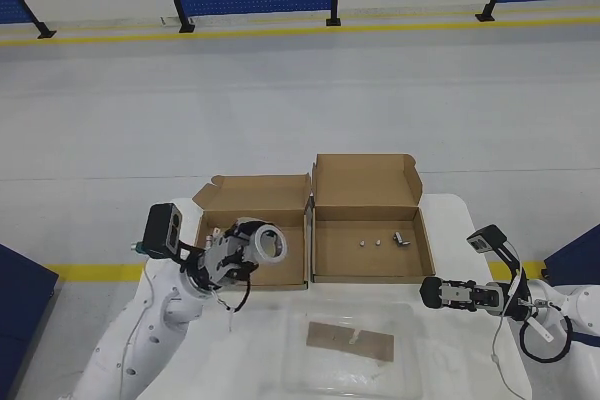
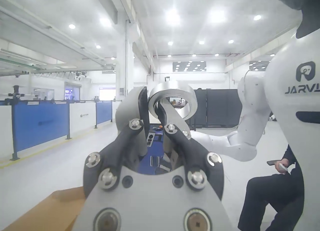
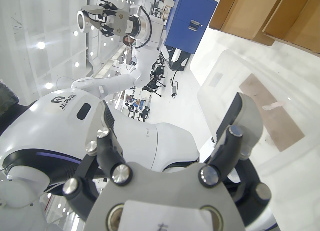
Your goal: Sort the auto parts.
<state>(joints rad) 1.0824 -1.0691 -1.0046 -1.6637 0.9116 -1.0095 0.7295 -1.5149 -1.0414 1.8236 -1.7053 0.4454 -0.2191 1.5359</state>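
The left gripper (image 2: pixel 151 103), clamped on the metal ring (image 2: pixel 190 100) above the left cardboard box (image 1: pixel 294 262), should probably sink near its floor, clear of the walls, before releasing.

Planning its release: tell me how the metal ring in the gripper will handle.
The metal ring looks thick-walled and rigid, so probably heavy for its size. Smooth and shiny, pinched by the left gripper on one wall only, it may swivel or slip. Round, it could roll if set on edge.

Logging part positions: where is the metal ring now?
The metal ring sits clamped in the left gripper, held over the left cardboard box in the top view.
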